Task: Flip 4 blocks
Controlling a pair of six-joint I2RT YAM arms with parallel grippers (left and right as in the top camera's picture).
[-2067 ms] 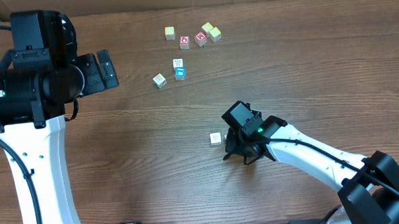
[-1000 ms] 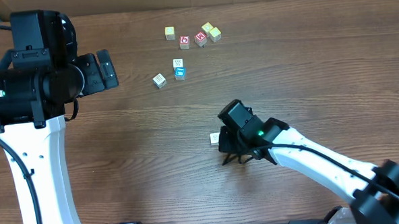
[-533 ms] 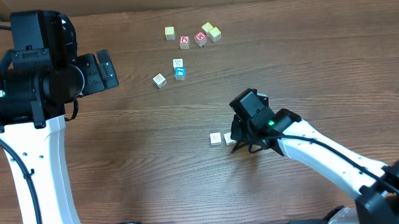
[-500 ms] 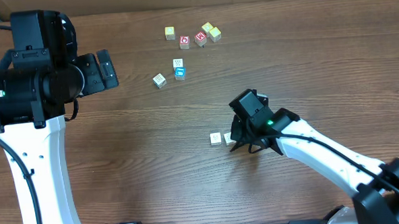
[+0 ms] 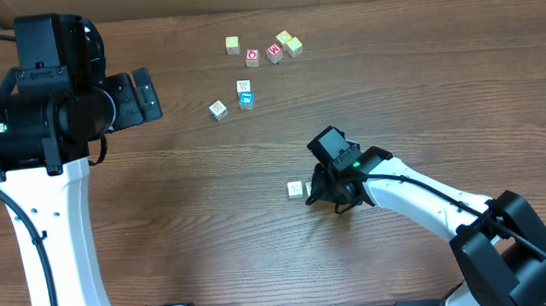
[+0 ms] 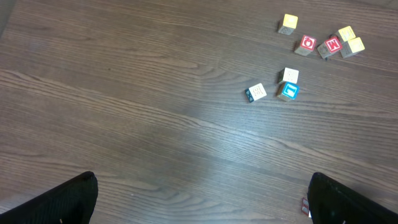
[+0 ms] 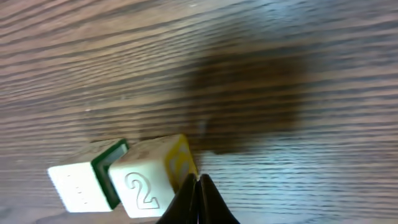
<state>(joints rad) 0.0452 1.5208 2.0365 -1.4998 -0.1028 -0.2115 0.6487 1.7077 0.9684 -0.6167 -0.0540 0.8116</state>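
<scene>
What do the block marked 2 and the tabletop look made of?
Block marked 2: likely wood, matte cream finish, printed numeral, softly rounded edges. Tabletop: dark brown wood grain, low sheen; solid wood or laminate, cannot tell.

Ten cubes (image 5: 218,109) — three yellow, two red, one blue, four whitish — two arms (image 5: 49,195)

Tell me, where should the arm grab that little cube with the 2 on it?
From above, pinching its two free sides. The 2 cube sits just a small gap from the green-edged cube, so that side is blocked; fingers fit on the other pair. The right gripper is shut at the cube's yellow edge, so it would likely have to lift and open first.
</scene>
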